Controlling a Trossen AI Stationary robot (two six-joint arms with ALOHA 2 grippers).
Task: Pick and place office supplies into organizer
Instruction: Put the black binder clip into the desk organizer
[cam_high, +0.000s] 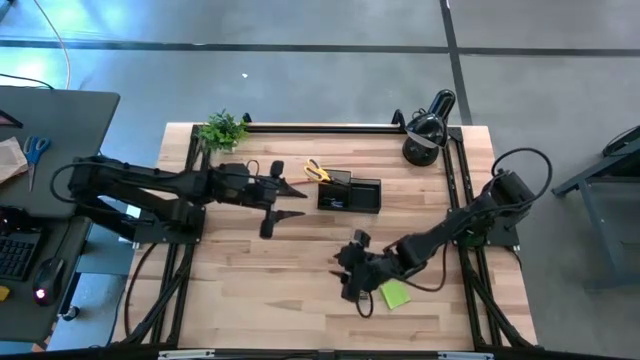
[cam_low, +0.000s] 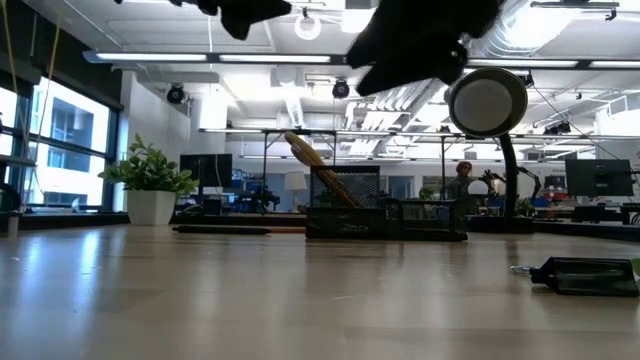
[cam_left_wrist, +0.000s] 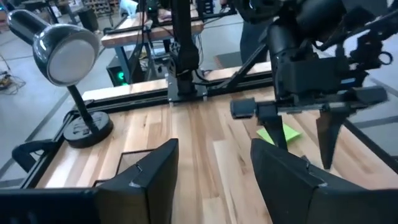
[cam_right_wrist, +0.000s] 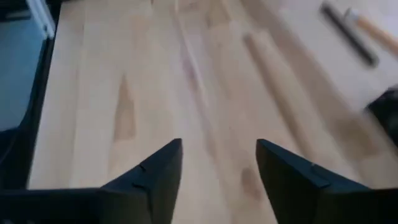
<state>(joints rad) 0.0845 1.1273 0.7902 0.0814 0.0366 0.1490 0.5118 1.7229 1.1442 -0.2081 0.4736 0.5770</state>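
The black organizer (cam_high: 350, 193) stands at the table's far middle with yellow-handled scissors (cam_high: 318, 172) sticking up from its left part; both also show in the low view, the organizer (cam_low: 385, 215) and the scissors (cam_low: 305, 152). A lime-green sticky pad (cam_high: 395, 294) lies flat near the front. My left gripper (cam_high: 292, 199) is open and empty just left of the organizer. My right gripper (cam_high: 347, 272) is open and empty above the table, left of the pad. A black pen (cam_right_wrist: 348, 25) and an orange pencil (cam_right_wrist: 373, 28) lie on the table ahead of it.
A black domed desk lamp (cam_high: 425, 130) stands at the far right corner and a small green plant (cam_high: 222, 130) at the far left. A flat black item (cam_low: 585, 272) lies on the table at the low view's right. Bare wood (cam_high: 250, 290) lies at the front left.
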